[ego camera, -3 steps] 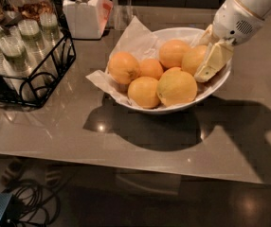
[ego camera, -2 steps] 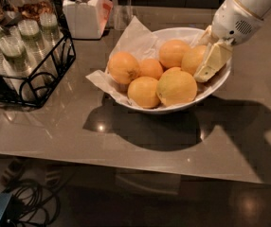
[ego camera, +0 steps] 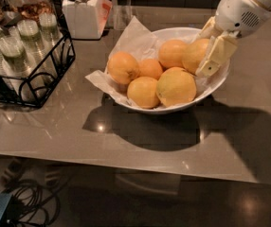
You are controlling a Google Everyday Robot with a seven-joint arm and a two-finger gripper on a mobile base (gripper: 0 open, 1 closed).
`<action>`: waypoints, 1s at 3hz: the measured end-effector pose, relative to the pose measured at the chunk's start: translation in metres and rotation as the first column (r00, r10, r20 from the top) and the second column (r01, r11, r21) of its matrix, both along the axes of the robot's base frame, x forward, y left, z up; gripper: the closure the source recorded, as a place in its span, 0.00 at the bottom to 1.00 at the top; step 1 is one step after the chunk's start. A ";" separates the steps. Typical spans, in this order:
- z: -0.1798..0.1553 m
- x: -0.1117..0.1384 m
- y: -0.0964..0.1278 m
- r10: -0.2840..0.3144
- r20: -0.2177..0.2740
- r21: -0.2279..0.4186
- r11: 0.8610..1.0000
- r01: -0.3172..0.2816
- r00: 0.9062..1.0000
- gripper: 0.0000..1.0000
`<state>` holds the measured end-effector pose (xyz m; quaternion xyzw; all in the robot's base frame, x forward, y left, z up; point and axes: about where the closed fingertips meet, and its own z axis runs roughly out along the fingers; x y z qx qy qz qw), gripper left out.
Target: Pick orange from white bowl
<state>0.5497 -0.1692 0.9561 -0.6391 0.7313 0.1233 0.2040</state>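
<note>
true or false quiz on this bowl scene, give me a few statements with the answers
1. The white bowl holds six oranges. True.
2. The end effector is over the bowl's left side in the camera view. False: it is at the right rim, by the rightmost orange.
3. Crumpled white paper lines the bowl. True.
4. The white lidded jar stands in front of the bowl. False: it stands behind it, near the wire rack.

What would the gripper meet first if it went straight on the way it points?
Most likely the rightmost orange in the white bowl. The gripper, angled down-left over the right rim, overlaps it. Depth is unclear.
</note>
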 end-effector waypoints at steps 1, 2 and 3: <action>0.044 -0.028 -0.003 -0.006 0.110 0.028 1.000 0.003 0.994 1.00; 0.080 -0.070 -0.011 -0.041 0.211 0.075 0.997 0.026 0.977 1.00; 0.092 -0.105 -0.025 -0.099 0.273 0.151 0.987 0.059 0.957 1.00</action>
